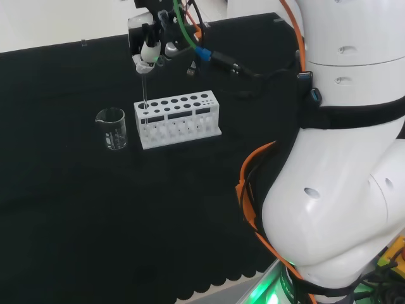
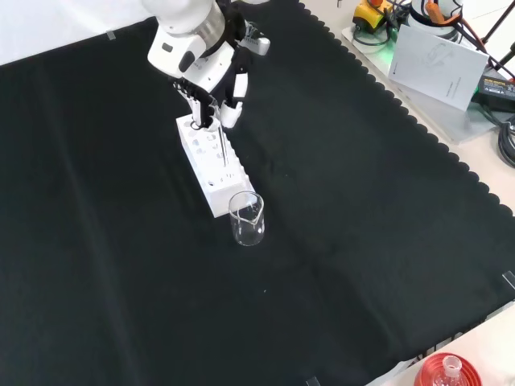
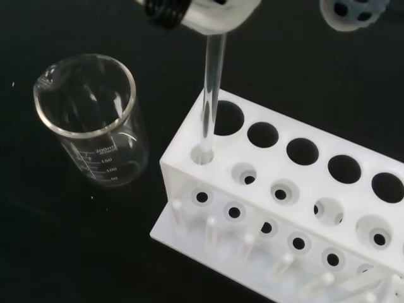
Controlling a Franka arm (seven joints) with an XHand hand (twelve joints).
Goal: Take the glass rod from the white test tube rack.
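In the head view we see the hand (image 1: pixel 149 52) poised above the left end of the white test tube rack (image 1: pixel 178 120), its fingers closed on the top of the glass rod (image 1: pixel 145 95). The rod hangs straight down from the fingertips, and its lower end sits in a hole at the rack's left end. A clear glass beaker (image 1: pixel 112 128) stands on the black cloth (image 1: pixel 95 209) just left of the rack, apart from it. The arm's white links (image 1: pixel 342 158) rise at the right.

In the front view we find the hand (image 2: pixel 211 88) coming in from the top, over the far end of the rack (image 2: pixel 214 166). Its fingers curl downward around the thin rod (image 2: pixel 220 143), which slants down into the rack. The beaker (image 2: pixel 247 219) stands just beside the rack's near end, and we cannot tell whether the two touch. A sheet of paper (image 2: pixel 438 63) lies off the cloth at the upper right.

In the wrist view we look past a fingertip (image 3: pixel 218 16) pressed on the upper part of the rod (image 3: pixel 211 76). The rod runs down into the end hole of the rack (image 3: pixel 284 208), its tip still inside that hole. The beaker (image 3: pixel 91 120) stands upright near that same end of the rack, with a strip of cloth between them.
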